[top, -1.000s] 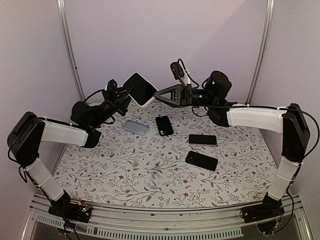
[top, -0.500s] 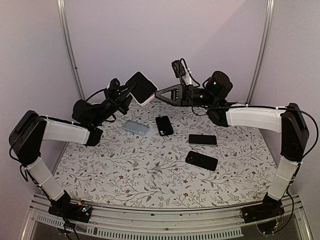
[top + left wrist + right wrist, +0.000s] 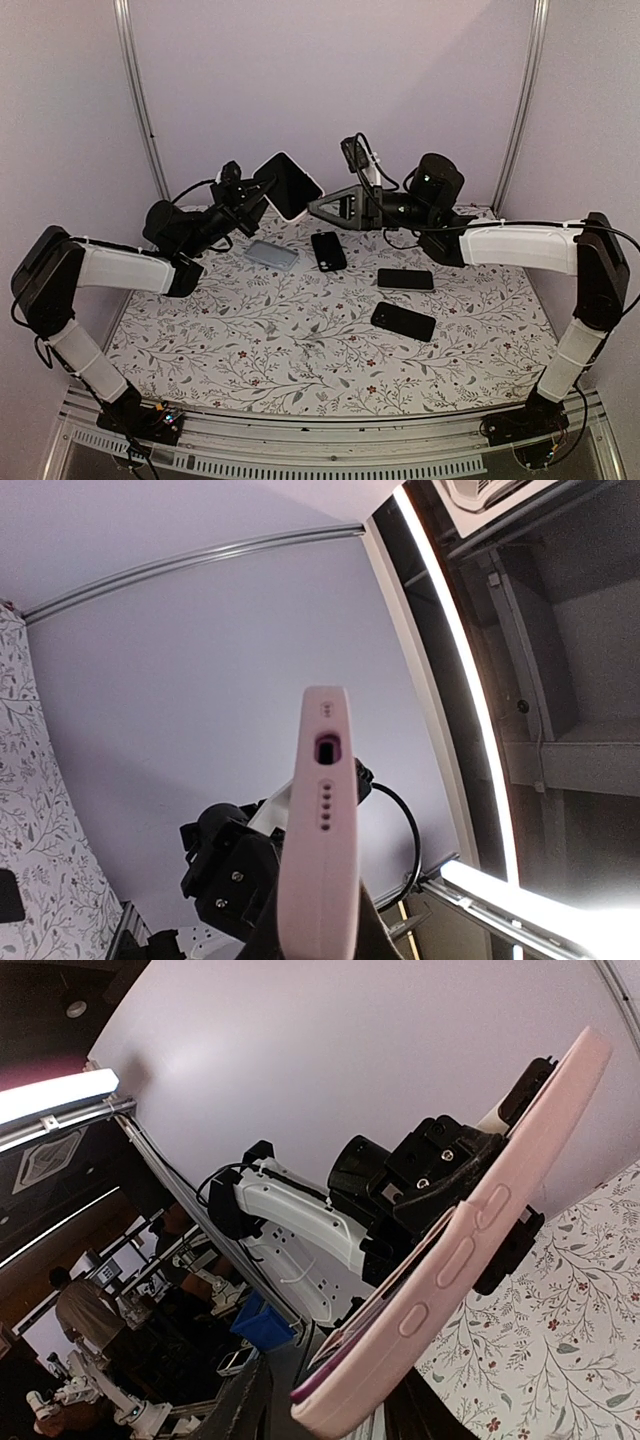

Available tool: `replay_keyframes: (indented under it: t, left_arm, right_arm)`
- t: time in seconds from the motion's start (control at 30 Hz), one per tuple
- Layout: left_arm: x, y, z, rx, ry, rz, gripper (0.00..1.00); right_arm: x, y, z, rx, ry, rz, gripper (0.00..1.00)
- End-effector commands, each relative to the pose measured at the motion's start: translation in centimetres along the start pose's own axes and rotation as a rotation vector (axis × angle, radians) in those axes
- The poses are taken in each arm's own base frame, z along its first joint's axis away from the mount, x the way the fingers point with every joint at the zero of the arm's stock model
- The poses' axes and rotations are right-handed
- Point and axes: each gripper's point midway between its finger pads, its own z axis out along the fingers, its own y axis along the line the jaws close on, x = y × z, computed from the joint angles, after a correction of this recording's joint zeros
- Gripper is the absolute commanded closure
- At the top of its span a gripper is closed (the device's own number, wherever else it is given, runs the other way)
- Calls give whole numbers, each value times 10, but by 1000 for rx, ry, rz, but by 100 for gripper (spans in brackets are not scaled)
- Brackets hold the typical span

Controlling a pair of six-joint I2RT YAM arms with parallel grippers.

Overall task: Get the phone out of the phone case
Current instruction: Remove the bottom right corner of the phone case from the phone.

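Now: cased phone braced in mid-air

Left gripper [image 3: 258, 197] clamps the pink phone case [image 3: 318, 810], phone [image 3: 287, 183] inside, above the table's [image 3: 300, 345] far left, pinching both faces. Right gripper [image 3: 318, 208], part-open, straddles its right corner, probably to pry.

Cased phone [image 3: 288, 185] aloft between left gripper [image 3: 262, 192], right gripper [image 3: 316, 207]; loose phones [image 3: 405, 279] on table [image 3: 250, 330] below

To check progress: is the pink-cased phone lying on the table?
No, the left claw holds the pink-cased phone up in the air.
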Motion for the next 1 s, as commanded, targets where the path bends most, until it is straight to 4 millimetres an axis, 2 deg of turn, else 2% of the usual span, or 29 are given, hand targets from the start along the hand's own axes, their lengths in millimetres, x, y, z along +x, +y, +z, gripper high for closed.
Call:
replay_keyframes:
  t: [0.0, 0.2, 0.37, 0.73, 0.83, 0.97]
  left_arm:
    - [-7, -29, -6, 27, -51, 127, 100]
    - [-12, -32, -5, 27, -59, 144, 100]
    - [-11, -34, -3, 33, -46, 146, 100]
    - [-6, -44, -1, 67, -22, 156, 100]
    - [-3, -53, -1, 101, -12, 171, 100]
    - [3, -71, -1, 162, 6, 234, 100]
  right_arm:
    - [-17, 19, -7, 18, -60, -14, 60]
    - [-23, 22, -14, 53, -101, -16, 60]
    - [-31, 22, -16, 64, -125, -2, 68]
    - [-29, 15, -12, 55, -109, 32, 88]
    - [-29, 12, -11, 55, -106, 47, 93]
    - [-22, -2, -10, 69, -87, 118, 97]
